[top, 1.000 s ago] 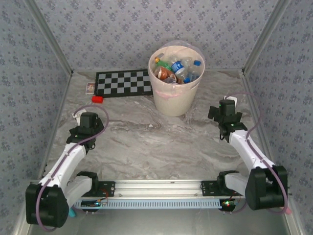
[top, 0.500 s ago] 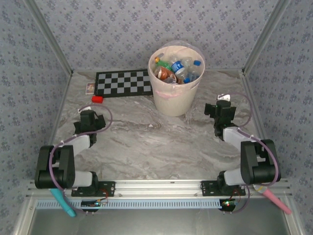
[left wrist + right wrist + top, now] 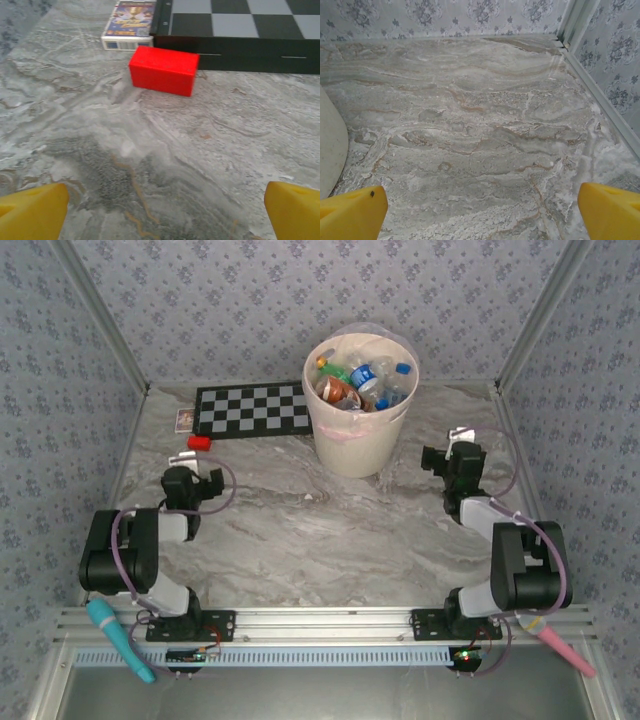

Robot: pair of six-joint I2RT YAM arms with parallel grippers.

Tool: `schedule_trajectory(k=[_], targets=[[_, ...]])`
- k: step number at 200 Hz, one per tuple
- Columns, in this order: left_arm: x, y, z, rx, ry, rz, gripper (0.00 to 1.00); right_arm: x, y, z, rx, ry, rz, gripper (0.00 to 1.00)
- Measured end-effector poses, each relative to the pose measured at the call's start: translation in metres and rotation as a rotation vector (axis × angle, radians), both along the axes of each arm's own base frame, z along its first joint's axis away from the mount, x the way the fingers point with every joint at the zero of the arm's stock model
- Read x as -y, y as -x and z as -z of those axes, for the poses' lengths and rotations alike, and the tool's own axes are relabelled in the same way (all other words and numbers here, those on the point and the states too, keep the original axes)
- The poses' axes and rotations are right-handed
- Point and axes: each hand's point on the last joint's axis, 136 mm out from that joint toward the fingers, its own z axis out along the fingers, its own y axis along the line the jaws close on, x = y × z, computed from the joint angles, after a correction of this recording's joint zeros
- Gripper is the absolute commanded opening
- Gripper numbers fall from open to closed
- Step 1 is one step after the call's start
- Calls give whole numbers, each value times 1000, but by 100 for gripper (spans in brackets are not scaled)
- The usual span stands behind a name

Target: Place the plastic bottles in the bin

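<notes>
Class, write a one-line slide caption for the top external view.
Plastic bottles heaped in the bin; left gripper and right gripper open and empty over the marble table.

- Just ahead of the left gripper (image 3: pixel 160 212), on the table (image 3: pixel 225 150): block (image 3: pixel 163 70).
- Behind the block, further from that gripper: card box (image 3: pixel 129 25) on the left, board (image 3: pixel 240 30) just beside it on the right.
- Close on the left of the right gripper (image 3: pixel 480 212): bin (image 3: pixel 330 145).
- In the bin: bottles (image 3: pixel 362 380), piled up to the rim.
- Ahead of the right gripper: back wall (image 3: pixel 445 15); to its right, side wall (image 3: pixel 615 60).
- Bin ahead of both grippers and between them, right of the board.
</notes>
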Motion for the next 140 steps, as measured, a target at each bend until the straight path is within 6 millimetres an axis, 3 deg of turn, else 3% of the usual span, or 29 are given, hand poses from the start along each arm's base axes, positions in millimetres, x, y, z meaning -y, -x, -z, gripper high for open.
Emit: schedule_trajectory(k=[77,109,140], targets=[[7,-4,-6,29,1,42,100,4,6,3,-3,-12,-9,99],[7,-4,-7,31,2,42,100,0,24,33,-24,-20,-32,100],[7,-5,-9,39,1,42,100,-3,40,75,-49,-26,-51,99]])
